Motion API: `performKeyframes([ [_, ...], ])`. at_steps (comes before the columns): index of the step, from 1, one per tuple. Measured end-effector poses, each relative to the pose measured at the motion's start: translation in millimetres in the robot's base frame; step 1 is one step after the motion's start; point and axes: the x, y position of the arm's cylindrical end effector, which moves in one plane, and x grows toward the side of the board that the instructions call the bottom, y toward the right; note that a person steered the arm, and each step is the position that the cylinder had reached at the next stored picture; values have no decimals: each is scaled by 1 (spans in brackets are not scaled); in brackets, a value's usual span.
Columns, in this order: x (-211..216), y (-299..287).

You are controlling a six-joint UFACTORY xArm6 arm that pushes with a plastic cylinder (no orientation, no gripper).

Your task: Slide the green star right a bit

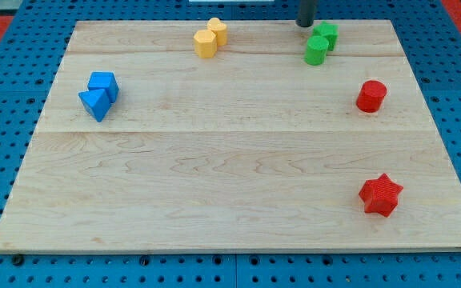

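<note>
Green star [326, 34] at the view's top, my tip [304, 25] upright just left of it.

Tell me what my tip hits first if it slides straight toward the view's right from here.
Likely the green star: my tip sits just to its upper left, near the board's top edge. Depth is unclear, so it might only clip its upper edge.
</note>
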Motion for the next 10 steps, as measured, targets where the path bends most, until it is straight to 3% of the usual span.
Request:
performKeyframes([
  [4,57,-30],
  [10,87,-25],
])
